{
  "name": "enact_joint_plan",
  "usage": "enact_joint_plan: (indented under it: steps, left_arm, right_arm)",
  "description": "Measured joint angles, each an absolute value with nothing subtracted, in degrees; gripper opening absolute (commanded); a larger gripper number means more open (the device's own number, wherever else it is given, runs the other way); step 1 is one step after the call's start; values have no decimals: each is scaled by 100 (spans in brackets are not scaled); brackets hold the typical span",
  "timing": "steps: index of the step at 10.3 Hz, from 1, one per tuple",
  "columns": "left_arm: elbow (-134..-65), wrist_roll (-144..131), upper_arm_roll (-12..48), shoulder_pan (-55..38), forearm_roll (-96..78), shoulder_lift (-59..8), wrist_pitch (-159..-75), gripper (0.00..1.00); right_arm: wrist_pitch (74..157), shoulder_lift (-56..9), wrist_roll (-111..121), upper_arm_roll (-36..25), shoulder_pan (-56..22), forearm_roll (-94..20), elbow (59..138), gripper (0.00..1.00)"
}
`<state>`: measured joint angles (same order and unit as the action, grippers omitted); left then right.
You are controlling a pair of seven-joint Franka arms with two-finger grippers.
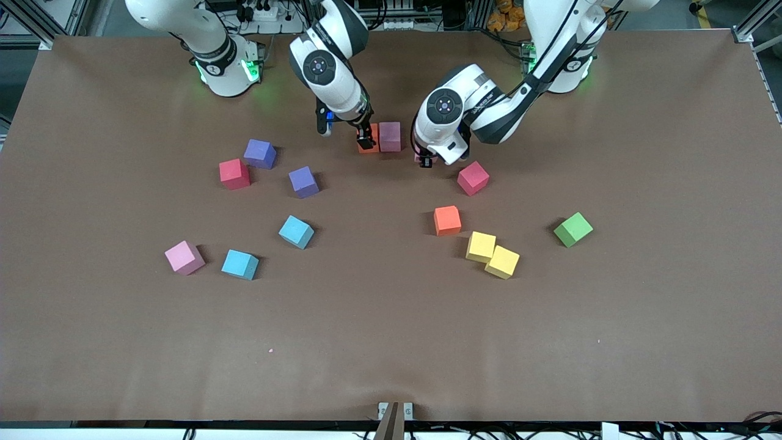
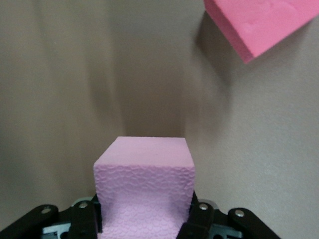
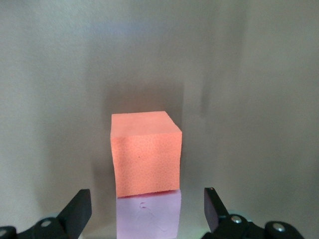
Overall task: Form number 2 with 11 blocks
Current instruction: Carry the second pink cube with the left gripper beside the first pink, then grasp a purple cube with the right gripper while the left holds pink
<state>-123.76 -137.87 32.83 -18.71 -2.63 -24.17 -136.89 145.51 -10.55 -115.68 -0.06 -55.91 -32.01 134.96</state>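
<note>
Front view's got your right gripper (image 1: 365,142) released, jaws wide over the orange block (image 3: 146,154) touching a pink block (image 1: 390,135), toward the desk's edge by the robot bases. Your left gripper (image 1: 426,160) is clenched on another pink block (image 2: 144,191) beside them.

Plain brown desk (image 1: 391,342). Scattered cubes: two crimson (image 1: 234,173), two purple (image 1: 260,153), two light blue (image 1: 296,231), two yellow (image 1: 481,246), one green (image 1: 573,229), orange (image 1: 447,220), pink (image 1: 184,257). Dimpled pink foam (image 2: 144,196) between black jaws. Orange cube (image 3: 145,152) touching a mauve one (image 3: 148,216).
</note>
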Motion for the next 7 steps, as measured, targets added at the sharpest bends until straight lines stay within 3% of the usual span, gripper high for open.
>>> enact_joint_plan:
  steps: [7]
  left_arm:
    - [-12762,-14328,3300,-2173,-241,-2433,-14418,20]
  right_arm:
    - [14012,-933,-9994,-244,-4138,-1639,13566,100]
